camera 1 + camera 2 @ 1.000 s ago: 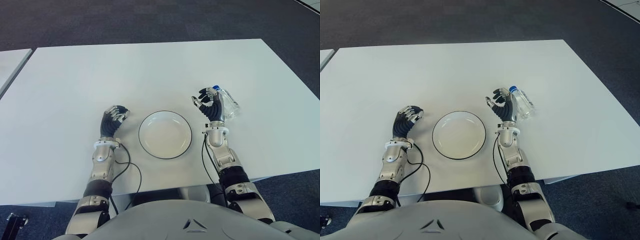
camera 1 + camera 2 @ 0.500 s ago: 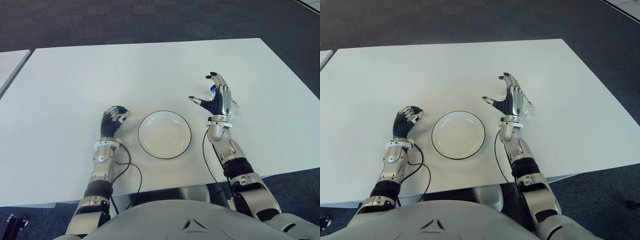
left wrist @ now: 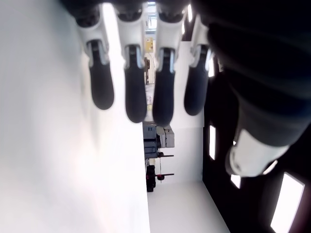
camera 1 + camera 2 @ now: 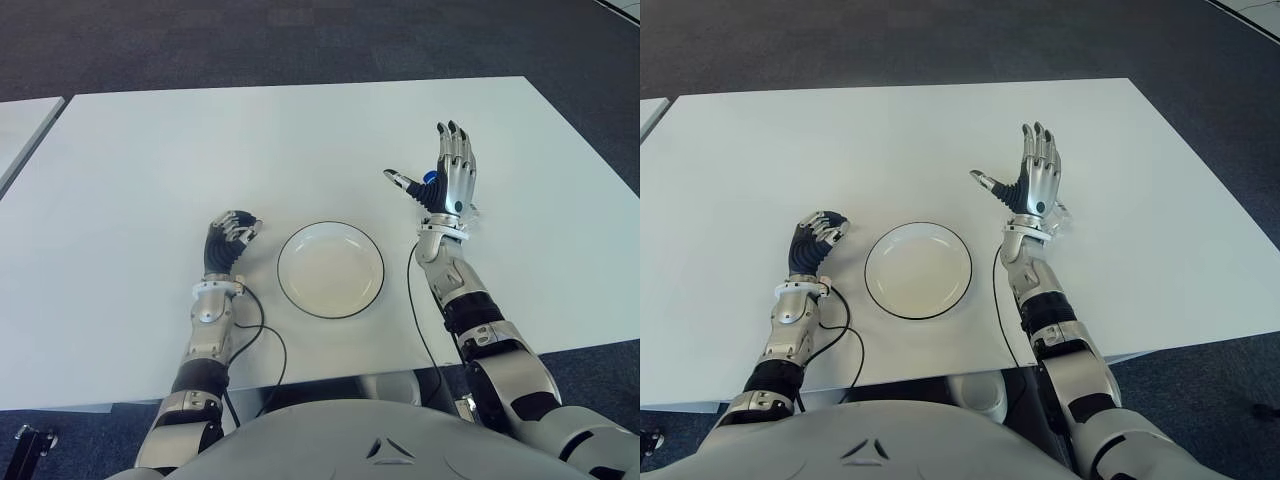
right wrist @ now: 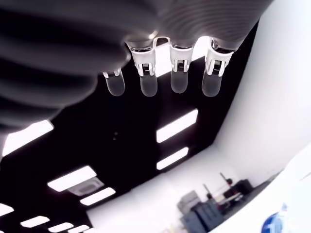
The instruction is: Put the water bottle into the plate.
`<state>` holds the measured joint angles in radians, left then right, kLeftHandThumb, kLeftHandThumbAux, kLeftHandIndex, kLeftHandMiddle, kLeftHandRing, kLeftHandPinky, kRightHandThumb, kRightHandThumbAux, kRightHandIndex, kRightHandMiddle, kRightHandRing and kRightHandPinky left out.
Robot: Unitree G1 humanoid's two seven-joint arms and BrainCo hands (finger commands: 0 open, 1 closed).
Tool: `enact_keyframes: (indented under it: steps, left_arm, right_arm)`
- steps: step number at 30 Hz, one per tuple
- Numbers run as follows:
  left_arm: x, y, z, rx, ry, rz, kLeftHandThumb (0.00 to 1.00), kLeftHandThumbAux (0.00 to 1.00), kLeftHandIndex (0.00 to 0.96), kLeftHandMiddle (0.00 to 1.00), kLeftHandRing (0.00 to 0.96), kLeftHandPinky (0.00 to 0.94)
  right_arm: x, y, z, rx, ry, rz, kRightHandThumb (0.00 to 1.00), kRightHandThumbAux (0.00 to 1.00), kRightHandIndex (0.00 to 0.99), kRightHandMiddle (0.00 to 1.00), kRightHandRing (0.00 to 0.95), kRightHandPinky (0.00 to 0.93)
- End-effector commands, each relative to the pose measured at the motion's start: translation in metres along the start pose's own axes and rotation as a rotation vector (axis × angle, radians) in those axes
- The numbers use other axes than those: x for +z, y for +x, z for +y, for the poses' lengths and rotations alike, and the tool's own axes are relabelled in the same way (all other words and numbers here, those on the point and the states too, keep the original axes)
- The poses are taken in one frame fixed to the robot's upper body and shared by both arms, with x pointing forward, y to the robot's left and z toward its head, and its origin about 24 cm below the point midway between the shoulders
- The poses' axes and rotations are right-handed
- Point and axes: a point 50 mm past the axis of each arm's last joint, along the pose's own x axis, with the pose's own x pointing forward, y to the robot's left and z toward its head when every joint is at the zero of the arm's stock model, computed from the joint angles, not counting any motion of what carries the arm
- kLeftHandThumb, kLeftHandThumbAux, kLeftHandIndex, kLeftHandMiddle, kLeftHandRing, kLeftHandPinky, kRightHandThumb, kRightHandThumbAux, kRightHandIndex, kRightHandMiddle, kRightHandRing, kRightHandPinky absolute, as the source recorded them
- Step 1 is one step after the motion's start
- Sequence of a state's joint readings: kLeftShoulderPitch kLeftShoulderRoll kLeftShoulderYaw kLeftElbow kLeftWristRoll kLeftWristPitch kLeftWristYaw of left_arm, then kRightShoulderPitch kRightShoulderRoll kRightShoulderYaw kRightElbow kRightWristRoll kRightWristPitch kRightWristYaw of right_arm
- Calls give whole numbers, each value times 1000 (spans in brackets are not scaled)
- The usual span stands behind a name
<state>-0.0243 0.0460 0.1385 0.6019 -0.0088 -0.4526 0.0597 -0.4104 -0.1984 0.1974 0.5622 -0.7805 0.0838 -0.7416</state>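
The clear water bottle (image 4: 1061, 217) lies on the white table, right of the plate, mostly hidden behind my right hand; its blue cap (image 4: 430, 178) peeks out beside the palm. My right hand (image 4: 445, 175) is raised above the bottle, fingers straight up and thumb spread, holding nothing. The right wrist view shows its fingertips (image 5: 178, 82) extended and the blue cap (image 5: 274, 225) far below. The white plate (image 4: 330, 270) with a dark rim holds nothing. My left hand (image 4: 227, 238) is curled just left of the plate.
The white table (image 4: 300, 140) stretches wide behind the plate and the hands. Its right edge (image 4: 600, 165) runs well beyond the bottle. Dark carpet surrounds it, and another table's corner (image 4: 20, 125) shows at far left.
My right hand has lifted from beside the bottle and straightened its curled fingers upward. The bottle has stayed on the table. The left hand has not moved.
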Motion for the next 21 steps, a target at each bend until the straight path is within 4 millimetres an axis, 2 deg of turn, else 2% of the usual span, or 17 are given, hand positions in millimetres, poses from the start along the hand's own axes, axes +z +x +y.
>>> enact_keyframes:
  steps: [1,9,21]
  left_arm:
    - [-28,-16,2,33,-10,168,712,720,425,430,413,411]
    - [-28,-16,2,48,-16,170,714,719,425,435,416,414]
    - [-28,-17,3,63,-26,171,713,720,425,433,414,412]
  right_arm:
    - [-1,3,5,112,-72,91,516,298,0,0,0,0]
    - [-10,7,11,206,-174,185,490,249,0,0,0,0]
    - [-26,12,20,319,-243,331,552,256,0,0,0,0]
